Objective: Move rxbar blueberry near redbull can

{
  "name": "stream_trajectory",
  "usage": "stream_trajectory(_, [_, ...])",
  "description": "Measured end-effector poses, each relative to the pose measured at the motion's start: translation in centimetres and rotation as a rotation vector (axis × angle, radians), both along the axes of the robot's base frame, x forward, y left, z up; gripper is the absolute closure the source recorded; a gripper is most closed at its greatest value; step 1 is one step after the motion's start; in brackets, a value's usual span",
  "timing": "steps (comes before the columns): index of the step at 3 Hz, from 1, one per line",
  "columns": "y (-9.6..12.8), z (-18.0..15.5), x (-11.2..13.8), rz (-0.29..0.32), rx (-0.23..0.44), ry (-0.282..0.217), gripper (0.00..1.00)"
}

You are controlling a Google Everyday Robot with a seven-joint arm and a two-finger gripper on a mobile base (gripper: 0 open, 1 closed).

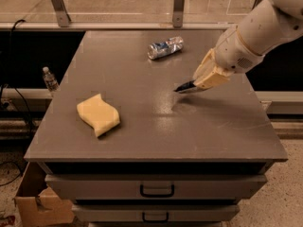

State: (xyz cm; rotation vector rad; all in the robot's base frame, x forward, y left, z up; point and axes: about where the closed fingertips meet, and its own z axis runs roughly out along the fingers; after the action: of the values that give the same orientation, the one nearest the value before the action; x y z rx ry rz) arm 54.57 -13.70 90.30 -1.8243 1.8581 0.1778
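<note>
My gripper is over the right half of the grey table, raised above its top. It is shut on the rxbar blueberry, a dark navy wrapper whose end sticks out to the left of the tan fingers; the rest of the bar is hidden by them. The redbull can, silver and blue and dented, lies on its side at the back of the table, up and to the left of the gripper and apart from it.
A wavy pale-yellow sponge lies on the left front of the table. Drawers sit under the top. A small bottle stands left of the table, and a cardboard box is on the floor.
</note>
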Motion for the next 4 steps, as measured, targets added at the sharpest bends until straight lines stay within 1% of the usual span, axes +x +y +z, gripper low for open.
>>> stream_trajectory(1, [-0.7,0.9,4.2,0.028,0.007,-0.108,1.0])
stream_trajectory(2, [-1.5,1.5,8.6,0.05,0.049,-0.23,1.0])
stream_trajectory(3, [-2.9,0.7,12.8,0.047,0.099,-0.292,1.0])
stream_trajectory(4, [-4.0,-1.0,15.9,0.036,0.169,-0.307,1.0])
